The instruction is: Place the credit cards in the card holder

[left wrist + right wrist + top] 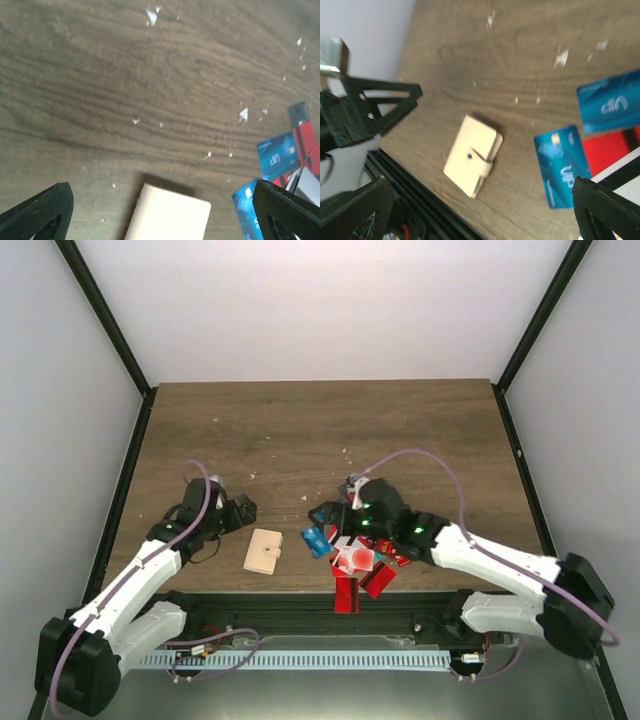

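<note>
Right wrist alone: card holder (472, 162) seemingly snapped; left hand (243, 512), right hand (328, 508) wide, empty.

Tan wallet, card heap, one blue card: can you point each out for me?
card holder (472, 159), right wrist view, on its snap tab.
credit cards (358, 560), top view, middle of the heap.
blue card (275, 156), left wrist view, its printed face.
</note>
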Tool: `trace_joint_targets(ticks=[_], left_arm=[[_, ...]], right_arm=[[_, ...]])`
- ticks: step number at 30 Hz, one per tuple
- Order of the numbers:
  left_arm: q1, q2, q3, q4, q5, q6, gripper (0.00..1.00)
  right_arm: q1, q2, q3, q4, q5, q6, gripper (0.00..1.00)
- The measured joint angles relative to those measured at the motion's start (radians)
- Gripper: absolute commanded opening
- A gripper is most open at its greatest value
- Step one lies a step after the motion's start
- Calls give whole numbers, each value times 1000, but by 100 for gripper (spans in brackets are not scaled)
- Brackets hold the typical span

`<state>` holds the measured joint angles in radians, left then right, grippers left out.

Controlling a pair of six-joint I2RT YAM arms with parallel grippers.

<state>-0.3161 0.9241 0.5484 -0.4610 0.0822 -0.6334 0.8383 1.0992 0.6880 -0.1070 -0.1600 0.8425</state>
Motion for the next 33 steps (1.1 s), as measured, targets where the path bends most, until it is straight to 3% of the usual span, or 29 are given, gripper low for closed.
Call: trace_joint_targets(ticks=[4,8,14,23,27,33], left_arm=[[-120,-1,-10,-44,-69,-82,93],[-216,6,-32,-71,-131,-161,78],[-298,46,-93,-84,-187,-240,54],[-420,112,-146,-35,-178,-317,38],[-477,147,-147,17,-164,-348,36],[-538,112,-146,25,-171,-366,54]], right_arm=[[147,162,77,-68,85,32,99],[231,313,150,-101,128,58,92],[251,411,157,-104,131,73,81],[245,418,158,-102,130,60,67],[226,416,167,-102,118,43,60],[192,392,168,-103,74,-5,60]])
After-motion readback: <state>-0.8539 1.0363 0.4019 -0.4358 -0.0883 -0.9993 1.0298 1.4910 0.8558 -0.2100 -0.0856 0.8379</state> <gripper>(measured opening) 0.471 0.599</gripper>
